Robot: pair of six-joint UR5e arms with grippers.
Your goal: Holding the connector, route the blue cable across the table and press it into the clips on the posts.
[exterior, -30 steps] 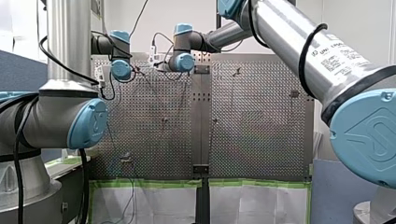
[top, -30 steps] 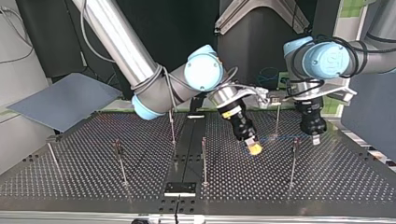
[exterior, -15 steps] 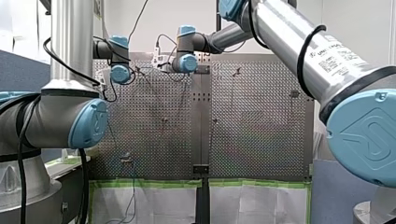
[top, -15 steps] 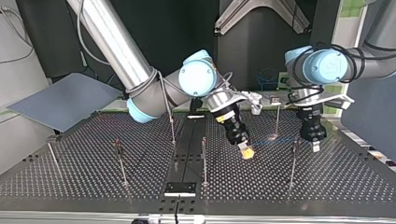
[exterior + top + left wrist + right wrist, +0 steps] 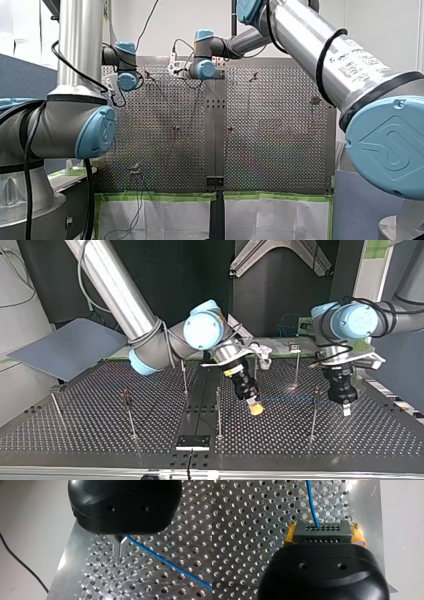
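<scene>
The right gripper (image 5: pixel 323 533) pinches the dark connector (image 5: pixel 322 531) between its yellow pads (image 5: pixel 289 533). The left gripper (image 5: pixel 120 547) has its metal fingers pressed together on the blue cable (image 5: pixel 165 560) (thin, glossy, probably limp). The cable spans between them above the table (image 5: pixel 360 445), nearer its edge at the top view's right. It is apparently not yet seated on any post (image 5: pixel 313 415). Likely risks are the strand slipping through the narrow metal tips or snagging a post — too much pull between the arms would cause either.

In the top view my right tool (image 5: pixel 256 409) shifts toward the view's left and nearer the camera, while my left tool (image 5: pixel 346 409) also comes nearer, slightly toward the view's right.
</scene>
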